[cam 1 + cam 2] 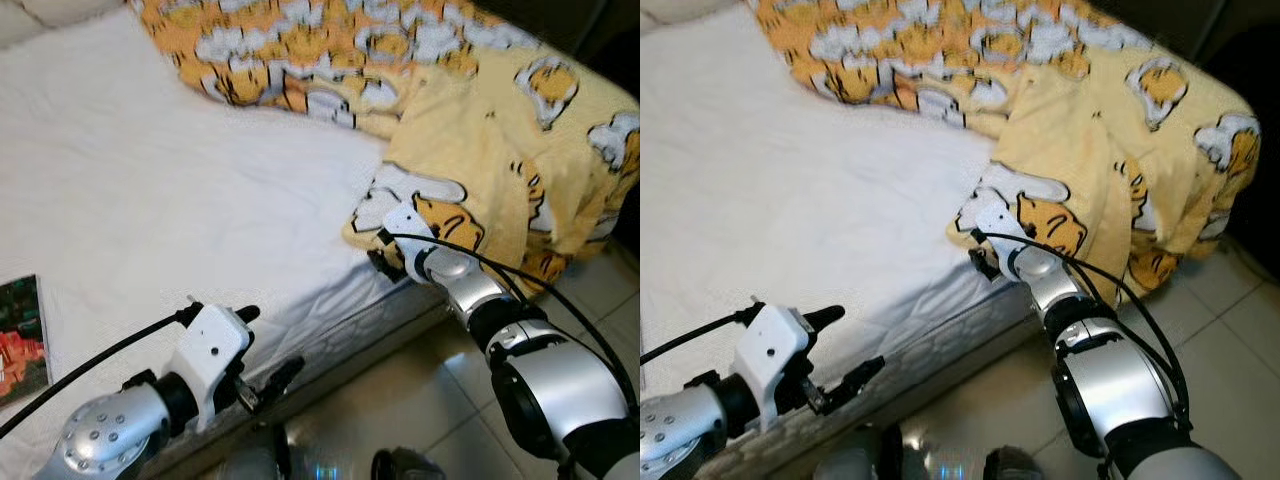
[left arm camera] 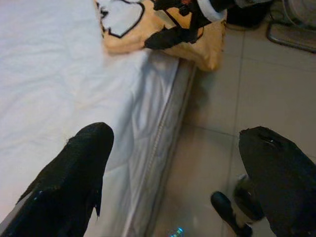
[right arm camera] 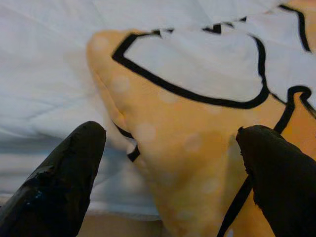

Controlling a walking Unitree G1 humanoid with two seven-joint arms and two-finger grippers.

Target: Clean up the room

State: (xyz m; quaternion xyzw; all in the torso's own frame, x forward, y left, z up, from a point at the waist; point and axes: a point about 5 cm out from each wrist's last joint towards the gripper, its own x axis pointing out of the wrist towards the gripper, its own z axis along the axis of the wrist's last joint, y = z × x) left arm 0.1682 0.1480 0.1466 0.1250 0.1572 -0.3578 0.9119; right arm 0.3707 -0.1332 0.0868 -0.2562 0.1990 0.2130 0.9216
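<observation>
A colourful printed booklet [image 1: 22,340] lies at the left edge of the white-sheeted mattress [image 1: 180,190], near the left gripper [image 1: 268,348], which hovers by the bed's side with fingers spread and empty. Farther right, the right gripper [image 3: 170,163] has its fingers apart at the corner of the crumpled yellow cartoon-print blanket [image 1: 500,150], which is bunched and spilling off the bed. Tidying looks barely begun, the blanket still unstraightened.

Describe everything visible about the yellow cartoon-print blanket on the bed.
The yellow cartoon-print blanket is soft, thin-looking fabric patterned with orange and white characters outlined in black. It lies crumpled across the far and right part of the white mattress, one corner drooping over the bed's edge toward the tiled floor. The open right gripper straddles that hanging corner without closing on it.
</observation>
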